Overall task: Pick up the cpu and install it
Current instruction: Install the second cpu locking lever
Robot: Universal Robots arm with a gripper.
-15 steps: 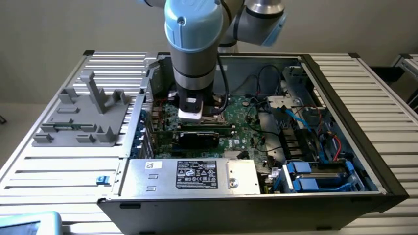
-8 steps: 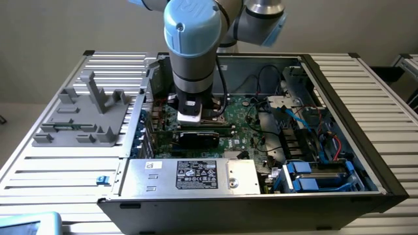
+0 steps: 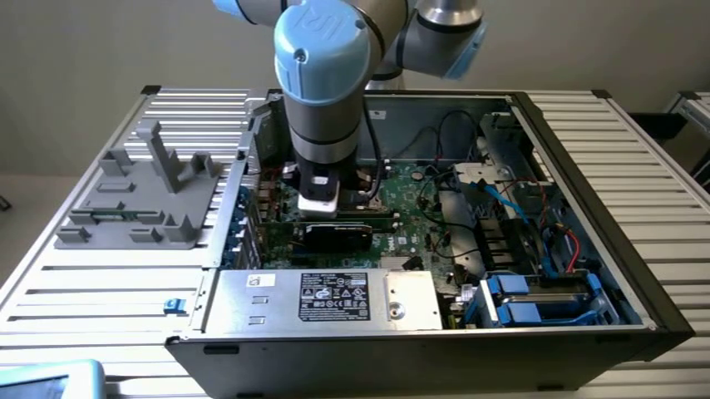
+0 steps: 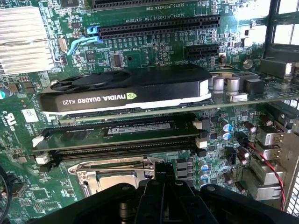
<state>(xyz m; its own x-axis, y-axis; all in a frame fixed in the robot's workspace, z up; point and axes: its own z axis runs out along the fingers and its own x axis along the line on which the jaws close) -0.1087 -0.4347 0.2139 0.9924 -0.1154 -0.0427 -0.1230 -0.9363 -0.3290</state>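
Observation:
My gripper (image 3: 329,212) hangs from the blue-capped arm inside the open computer case (image 3: 577,125), low over the green motherboard (image 3: 416,208). Its dark fingers (image 4: 164,183) are pressed together, shut, right beside the cpu socket (image 4: 114,173), a shiny metal frame with a silvery plate inside. The cpu is hidden; I cannot tell whether it lies in the socket or under the fingers.
A black NVIDIA graphics card (image 4: 126,91) and a memory slot (image 4: 117,140) lie just past the socket. A silver heat sink (image 4: 22,39) sits further off. The power supply (image 3: 322,299), blue drive bays (image 3: 533,299) and cables (image 3: 510,208) crowd the case. A grey plastic fixture (image 3: 145,195) stands outside it.

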